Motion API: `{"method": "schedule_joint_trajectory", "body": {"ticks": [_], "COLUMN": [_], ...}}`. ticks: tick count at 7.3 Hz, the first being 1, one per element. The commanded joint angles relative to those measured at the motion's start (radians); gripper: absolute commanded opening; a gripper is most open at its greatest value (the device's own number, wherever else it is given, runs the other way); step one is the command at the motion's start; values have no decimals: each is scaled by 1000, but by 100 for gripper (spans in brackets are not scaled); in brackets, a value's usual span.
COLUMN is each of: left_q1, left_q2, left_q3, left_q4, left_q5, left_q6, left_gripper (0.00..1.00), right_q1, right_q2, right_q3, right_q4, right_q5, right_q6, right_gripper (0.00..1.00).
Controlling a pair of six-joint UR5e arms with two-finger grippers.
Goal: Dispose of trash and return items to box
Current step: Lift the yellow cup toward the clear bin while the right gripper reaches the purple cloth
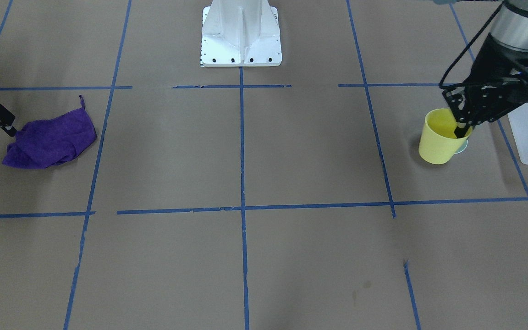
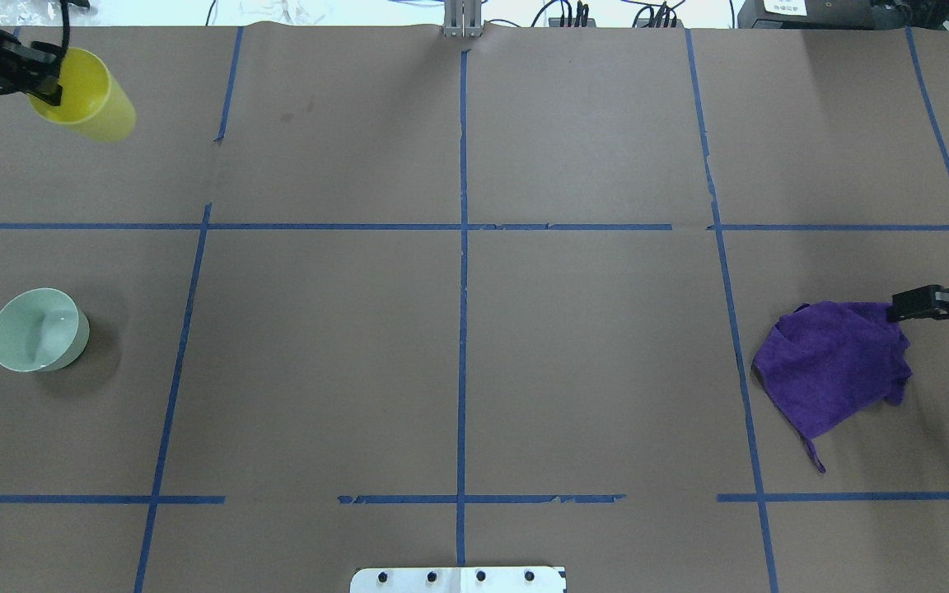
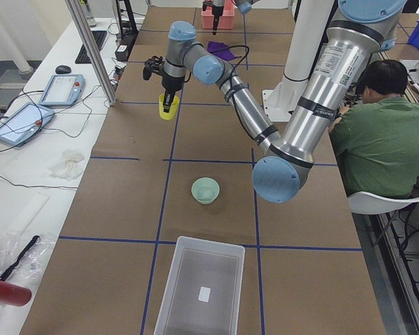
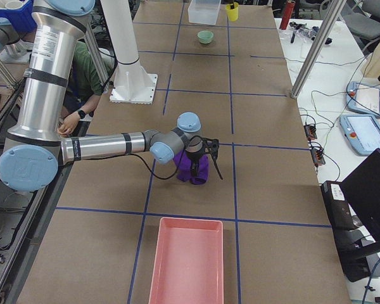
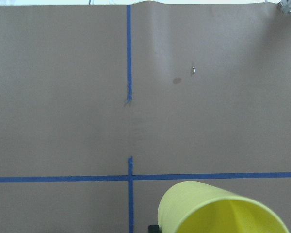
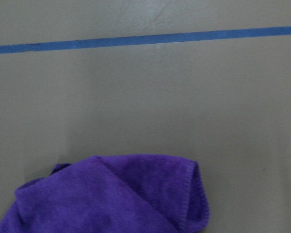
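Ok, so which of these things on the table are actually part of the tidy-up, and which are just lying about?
Part of the job: yellow cup, in the left gripper; pale green bowl; frosted plastic bin; purple cloth.
Just lying about, as far as I can tell: pink tray.

A long counter [image 2: 590, 346] fills the room's middle, covered in brown paper and marked into rectangles by blue tape lines [image 2: 463, 329]. The light is even and soft, casting only faint shadows on the paper.

Along the counter's far side, seen from the left end, runs a white bench [image 3: 77, 132] strewn with cables. On it lie two handheld screen units [image 3: 61, 88], and slanted aluminium posts [image 3: 91, 49] rise from its edge. At the bench's other end stands a black laptop [image 4: 367, 196].

On the near side a person in a green shirt [image 3: 373, 146] sits on a white chair [image 3: 391, 202]. The floor [image 3: 412, 293] is grey.
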Motion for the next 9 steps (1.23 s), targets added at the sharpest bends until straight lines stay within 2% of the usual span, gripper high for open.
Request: {"method": "schedule_joint_trajectory", "body": {"ticks": [1,4,6,7,8,9], "left_q1": [-74,-109,-119,-120,-137,-155], "left_q2": [15,23,38,38,41,43], "left_q3": [7,10,12,13,30,47], "left_q4": [31,31,31,30,31,31], "left_q5": [-7,-7,-7,-7,-7,-8], "left_q6": [152,209,252,261,313,332], "left_gripper": [0,0,0,0,0,0], "right_q1": [-130,-151,-154,-154,-152,-148], "right_q2": [91,202,213,213,198,187], "right_q3": [-26,-137,-149,-149,-148,-142], "right_q4": [2,4,2,-8,-11,-12], "right_q5": [-68,-97,-97,-94,-91,-83], "right_q6": [100,101,99,101,95,89], "right_gripper": [100,100,100,85,50,23]}}
